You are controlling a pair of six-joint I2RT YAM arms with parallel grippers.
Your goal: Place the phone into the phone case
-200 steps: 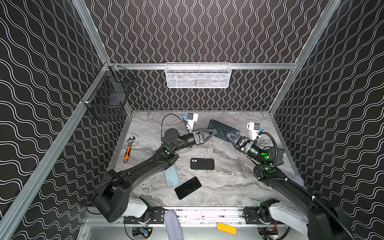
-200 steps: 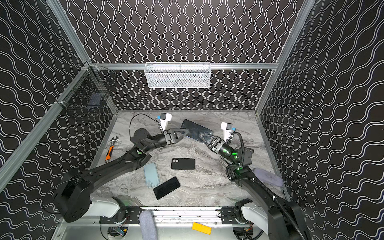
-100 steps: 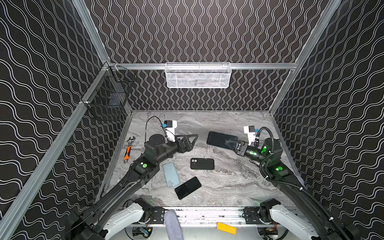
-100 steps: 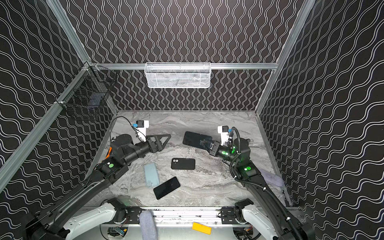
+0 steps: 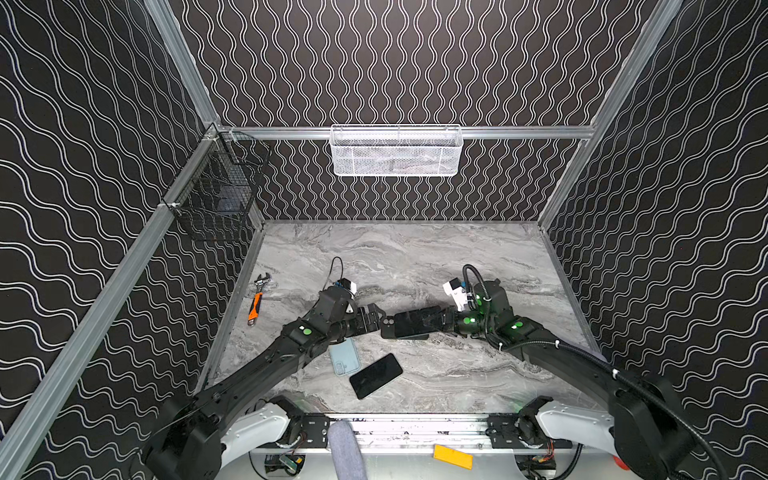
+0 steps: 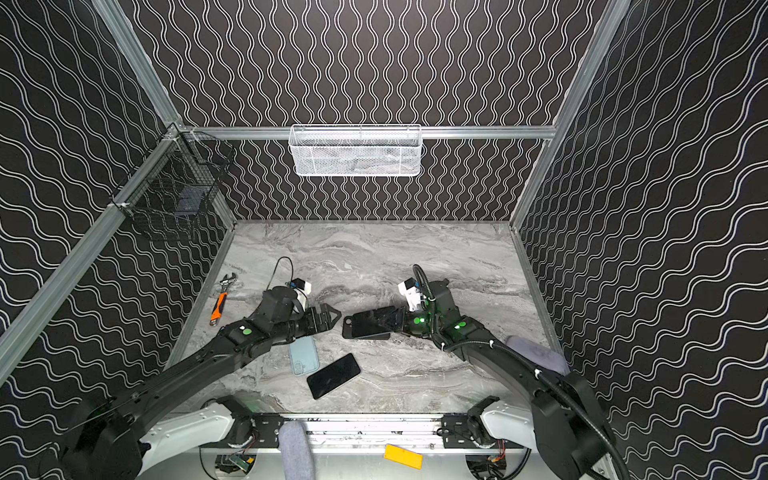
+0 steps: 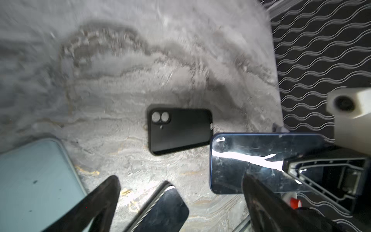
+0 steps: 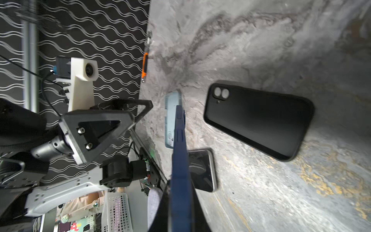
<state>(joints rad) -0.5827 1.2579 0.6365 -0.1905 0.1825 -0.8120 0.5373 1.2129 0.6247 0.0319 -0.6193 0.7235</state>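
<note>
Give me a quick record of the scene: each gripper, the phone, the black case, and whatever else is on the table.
left gripper: open, empty, near the black case's camera end
right gripper: shut on the blue phone
blue phone: held over one end of the black case, not seated in it
black case: flat on the table, empty
other items: light blue case, black phone, wrench with orange handle

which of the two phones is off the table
The blue-edged phone, held by the right gripper; the other phone, black, lies flat beside the light blue case.
</note>
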